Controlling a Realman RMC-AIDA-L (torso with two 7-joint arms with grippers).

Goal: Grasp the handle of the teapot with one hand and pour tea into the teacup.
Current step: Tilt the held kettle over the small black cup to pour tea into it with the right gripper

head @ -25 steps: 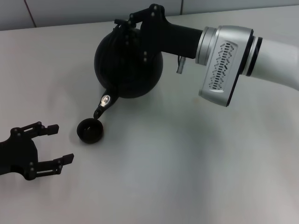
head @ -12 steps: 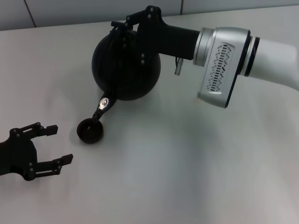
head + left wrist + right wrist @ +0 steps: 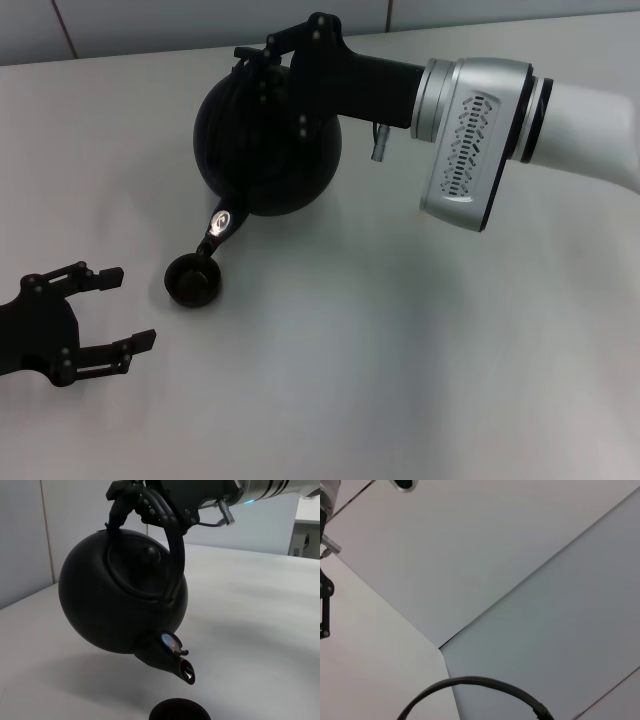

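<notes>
Shifted slightly leftward since the earlier frame, the round matte-black teapot (image 3: 265, 140) hangs tilted from the right gripper (image 3: 268, 55), clamped on its arched black handle (image 3: 172, 545); spout above the small dark teacup (image 3: 193, 281). Left gripper (image 3: 118, 312) sits apart, fingers spread.

We see the round matte-black teapot (image 3: 265, 145) lifted and tilted, its spout (image 3: 218, 228) pointing down just above the small dark teacup (image 3: 192, 281), its arched handle (image 3: 170, 545) uppermost.

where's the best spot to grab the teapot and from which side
By the arched handle, at its crown, coming from above. It spans over the lid, clear of the round teapot body, which offers no flat faces. The right end effector grips there now.
</notes>
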